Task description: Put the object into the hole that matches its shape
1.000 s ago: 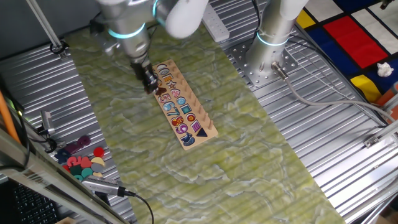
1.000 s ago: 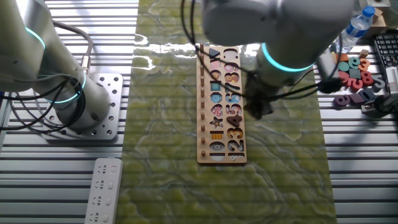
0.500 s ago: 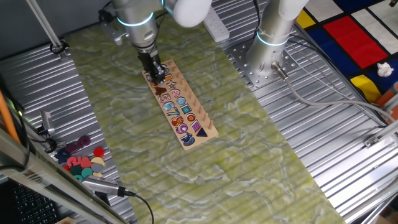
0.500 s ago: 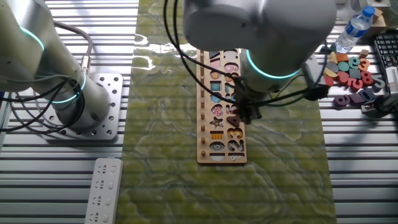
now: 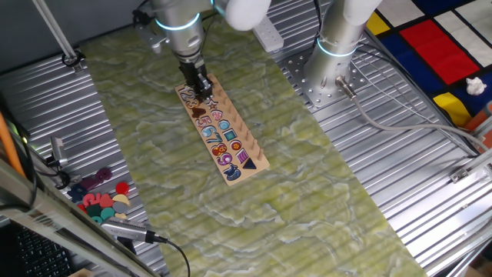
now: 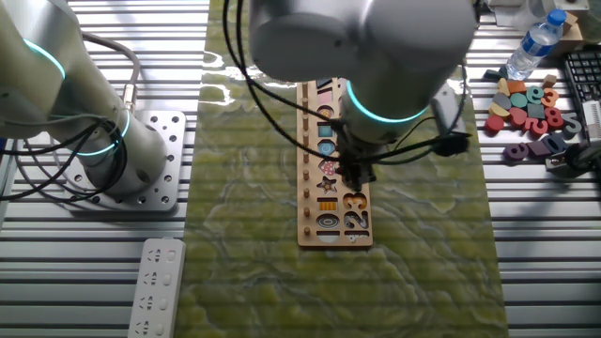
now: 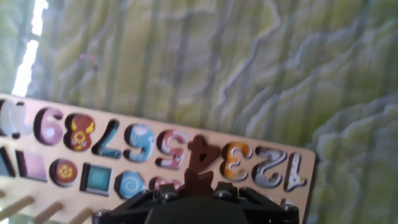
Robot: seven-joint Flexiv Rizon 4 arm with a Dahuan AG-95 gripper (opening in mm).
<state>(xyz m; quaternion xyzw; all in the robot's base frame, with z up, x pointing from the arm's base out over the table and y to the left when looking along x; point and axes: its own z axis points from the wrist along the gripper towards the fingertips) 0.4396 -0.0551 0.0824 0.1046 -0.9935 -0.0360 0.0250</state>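
Note:
My gripper (image 7: pixel 200 194) is shut on the object (image 7: pixel 200 178), a dark reddish-brown star piece that sticks up between the fingers in the hand view. The gripper (image 5: pixel 201 86) hangs over the far end of the long light-wood puzzle board (image 5: pixel 254 163). In the other fixed view the gripper (image 6: pixel 357 175) is over the board's number row (image 6: pixel 354 222), just right of the hole (image 6: pixel 327 185), a star-shaped recess in the shape row. In the hand view the brown number 4 (image 7: pixel 200 150) lies straight ahead of the star.
Loose coloured pieces (image 5: pixel 98 201) lie on the metal table to the left, and they also show in the other fixed view (image 6: pixel 528 101). A water bottle (image 6: pixel 531 45), a white power strip (image 6: pixel 156 287) and a second arm's base (image 5: pixel 337 48) stand off the green mat.
The gripper has moved sideways with the star, from beside the board's number edge to over the board and closer to the star recess.

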